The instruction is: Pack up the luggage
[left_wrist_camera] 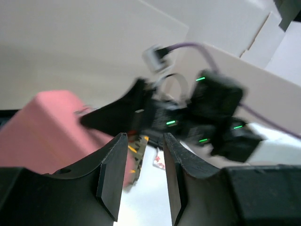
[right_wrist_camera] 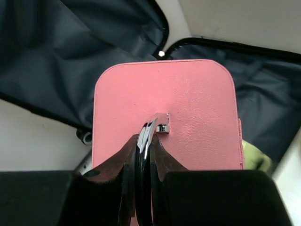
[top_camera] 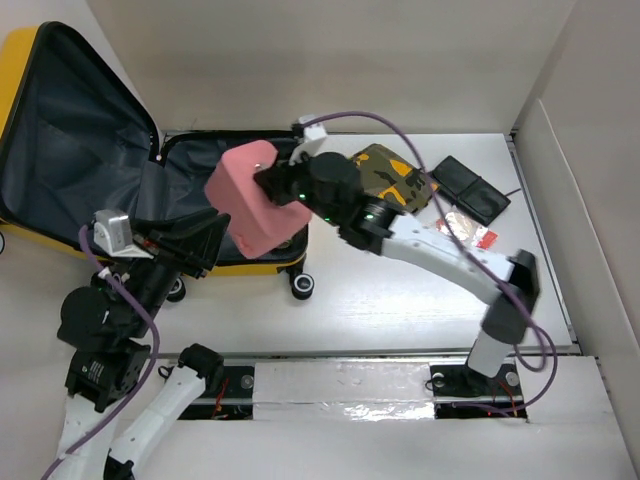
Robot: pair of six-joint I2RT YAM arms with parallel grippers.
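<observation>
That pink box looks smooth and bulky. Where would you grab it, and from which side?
By the slim ring handle in the middle of one face of the pink box, coming straight at that face. Its flat sides look too broad for narrow fingers; the handle stands proud and fits between them. The right gripper is shut on it that way now.

**Top view:** bright, even overhead light. The white surface (top_camera: 400, 300) is close to washed out, and shadows on it are soft. There is glare on the silver foil tape strip (top_camera: 340, 385).

**Left wrist view:** heavy blur. The pink boxy case (left_wrist_camera: 42, 132) is smeared; the black fingers (left_wrist_camera: 110, 179) of the left hand (left_wrist_camera: 142, 146) are sharper.

**Right wrist view:** sharp and evenly lit, with a highlight on the case's chrome handle ring (right_wrist_camera: 146, 134).
</observation>
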